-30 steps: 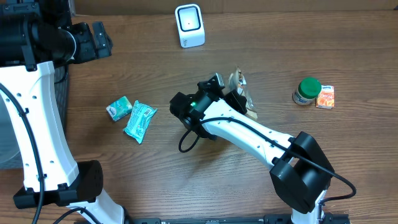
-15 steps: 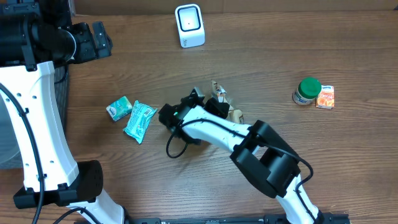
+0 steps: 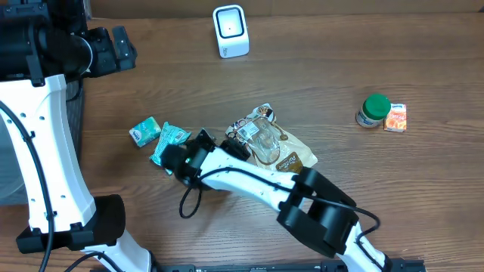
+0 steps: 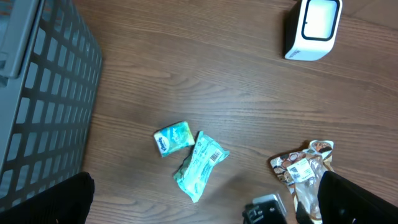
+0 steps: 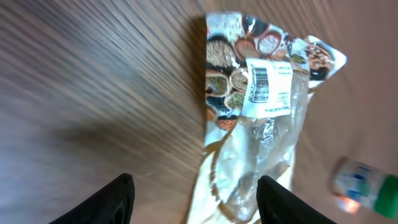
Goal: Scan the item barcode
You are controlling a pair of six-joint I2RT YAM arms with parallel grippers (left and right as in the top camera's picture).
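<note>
brown wood table [image 3: 363, 68]; snack pouch [image 3: 274, 147] lay flat mid-table, barcode label [image 5: 262, 87] facing up. right gripper [image 5: 196, 186] sat just left of it, fingers spread, gripping nothing. left gripper [image 3: 117, 47] hung far left, wide apart, empty. white scanner [image 3: 231, 30] stood at the far edge (well apart from pouch). judged: no scan shown; pouch needed lifting and presenting.

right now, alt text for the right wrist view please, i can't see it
A crinkled snack pouch lies flat on the wooden table, its white barcode label facing up. The two dark jaws stand open at the bottom edge, either side of it. A blurred green-lidded jar sits lower right.
</note>
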